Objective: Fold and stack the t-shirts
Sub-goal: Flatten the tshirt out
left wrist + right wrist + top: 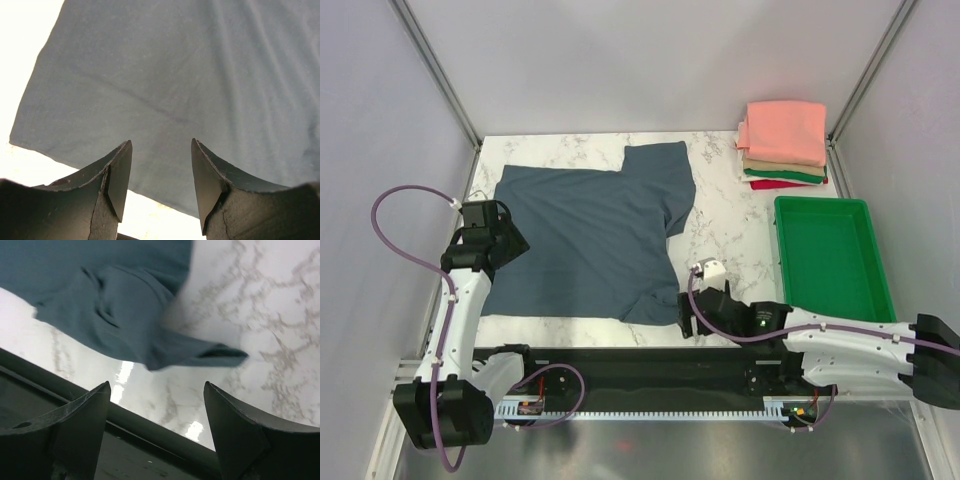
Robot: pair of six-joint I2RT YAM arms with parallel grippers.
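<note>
Folding the blue shirt (590, 230) is in hand. The left gripper (161, 150) at its left edge and the right gripper (157, 390) off its near-right corner both gape empty. Next, each needs to pinch the cloth.

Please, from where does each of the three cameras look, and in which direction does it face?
Top external: above and behind the arm bases, facing down at the table; shows both arms, the blue-grey t-shirt, the folded stack, the green tray.
Left wrist: on the left arm, facing down past the open left gripper at the shirt's edge.
Right wrist: on the right arm, facing past the open right gripper at the shirt's corner near the table's front edge.
Shared: all three show the blue-grey t-shirt.
</note>
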